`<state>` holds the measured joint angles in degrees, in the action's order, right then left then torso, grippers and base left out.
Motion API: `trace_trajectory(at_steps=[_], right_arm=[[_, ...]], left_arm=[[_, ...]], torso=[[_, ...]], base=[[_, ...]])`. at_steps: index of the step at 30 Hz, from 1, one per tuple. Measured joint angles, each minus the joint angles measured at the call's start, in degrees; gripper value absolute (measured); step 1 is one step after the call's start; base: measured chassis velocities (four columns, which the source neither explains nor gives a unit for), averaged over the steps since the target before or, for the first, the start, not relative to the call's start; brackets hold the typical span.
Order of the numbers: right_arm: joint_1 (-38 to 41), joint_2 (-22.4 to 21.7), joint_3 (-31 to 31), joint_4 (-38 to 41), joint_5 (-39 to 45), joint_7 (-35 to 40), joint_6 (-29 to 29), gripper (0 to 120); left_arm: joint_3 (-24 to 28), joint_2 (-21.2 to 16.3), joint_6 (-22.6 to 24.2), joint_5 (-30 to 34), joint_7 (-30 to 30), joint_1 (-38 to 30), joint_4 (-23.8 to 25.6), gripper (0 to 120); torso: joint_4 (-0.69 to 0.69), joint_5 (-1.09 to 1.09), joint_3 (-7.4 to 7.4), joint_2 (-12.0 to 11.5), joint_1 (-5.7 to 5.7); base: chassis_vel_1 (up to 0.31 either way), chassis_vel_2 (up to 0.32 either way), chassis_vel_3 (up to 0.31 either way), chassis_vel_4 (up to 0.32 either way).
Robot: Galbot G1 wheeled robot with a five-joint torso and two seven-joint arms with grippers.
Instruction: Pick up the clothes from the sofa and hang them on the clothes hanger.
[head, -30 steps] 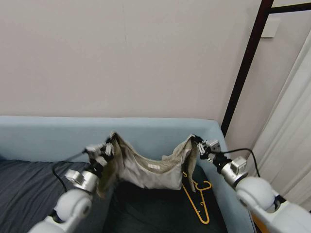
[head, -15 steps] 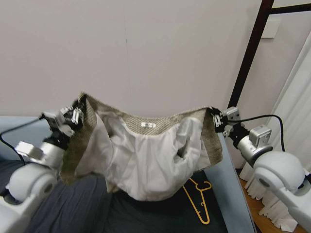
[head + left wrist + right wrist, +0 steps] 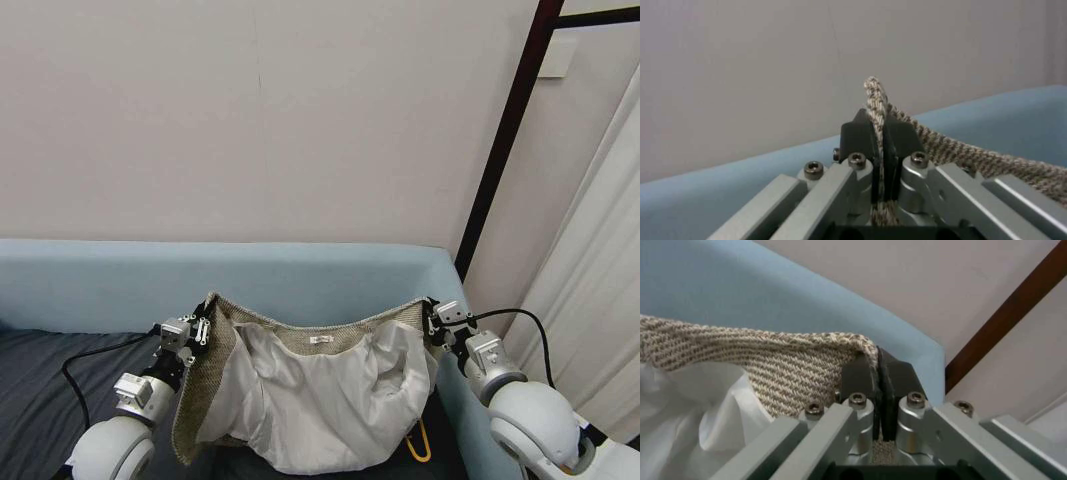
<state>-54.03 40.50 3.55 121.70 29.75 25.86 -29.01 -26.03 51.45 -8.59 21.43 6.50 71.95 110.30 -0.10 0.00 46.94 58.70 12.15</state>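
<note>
- Left hand (image 3: 197, 331) is raised at the lower left, its fingers pressed together on one edge of the garment (image 3: 310, 400)
- Right hand (image 3: 432, 322) sits at about the same height on the right, clamped on the opposite edge
- Both arms reach forward, forearms angled upward, hands well apart

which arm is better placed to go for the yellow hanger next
Right, probably: the right gripper, shut on the jacket, sits just above the yellow hanger; the left gripper clamps the far corner.
</note>
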Motion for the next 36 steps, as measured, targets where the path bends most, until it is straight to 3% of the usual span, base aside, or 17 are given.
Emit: trace_trajectory(at_steps=[6, 12, 16, 23, 26, 30, 36], right_arm=[[1.42, 1.80, 2.36, 2.97, 2.49, 2.95, -1.73, 0], [7.42, 0.47, 6.68, 5.53, 4.71, 2.70, 3.93, 0], [8.01, 0.33, 8.81, 7.32, 5.72, 2.66, 4.56, 0], [3.36, 1.88, 3.98, 4.78, 2.85, 3.92, 3.87, 0], [2.55, 4.60, -1.65, 1.55, 1.51, 4.46, 4.05, 0], [2.46, 8.12, -7.93, -3.51, -0.20, 4.43, 5.18, 0], [3.80, 13.60, -10.76, -10.63, 0.09, 4.93, 5.17, 0]], left_arm=[[-3.03, 1.15, 1.19, -1.07, 2.94, -0.65, 3.67, 0], [-10.25, -2.93, 2.92, 5.64, 5.46, -4.27, 9.36, 0], [-14.85, -4.09, 2.98, 5.69, 4.63, -3.32, 10.29, 0], [-10.84, -1.15, 2.22, -1.33, 2.74, 1.69, 8.05, 0], [-8.65, 2.17, 1.99, -7.09, 1.57, 4.82, 5.53, 0], [-7.22, 4.60, 3.02, -10.02, 1.55, 7.73, 3.35, 0], [-6.52, 7.15, 4.44, -12.23, 2.41, 7.97, -0.66, 0]], torso=[[0.01, -0.02, 0.00, 0.00, 0.00], [0.01, 0.00, 0.00, 0.00, 0.01], [0.01, 0.00, -0.01, 0.00, 0.01], [0.00, -0.02, 0.01, 0.00, 0.01], [-0.02, -0.01, 0.00, -0.01, 0.01], [0.02, -0.01, 0.00, -0.01, 0.00], [0.01, 0.00, 0.00, -0.01, 0.00]], base=[[0.000, 0.000, 0.000, 0.000], [0.000, 0.000, 0.000, 0.000], [0.000, 0.000, 0.000, 0.000], [0.000, 0.000, 0.000, 0.000], [0.000, 0.000, 0.000, 0.000], [0.000, 0.000, 0.000, 0.000], [0.000, 0.000, 0.000, 0.000]])
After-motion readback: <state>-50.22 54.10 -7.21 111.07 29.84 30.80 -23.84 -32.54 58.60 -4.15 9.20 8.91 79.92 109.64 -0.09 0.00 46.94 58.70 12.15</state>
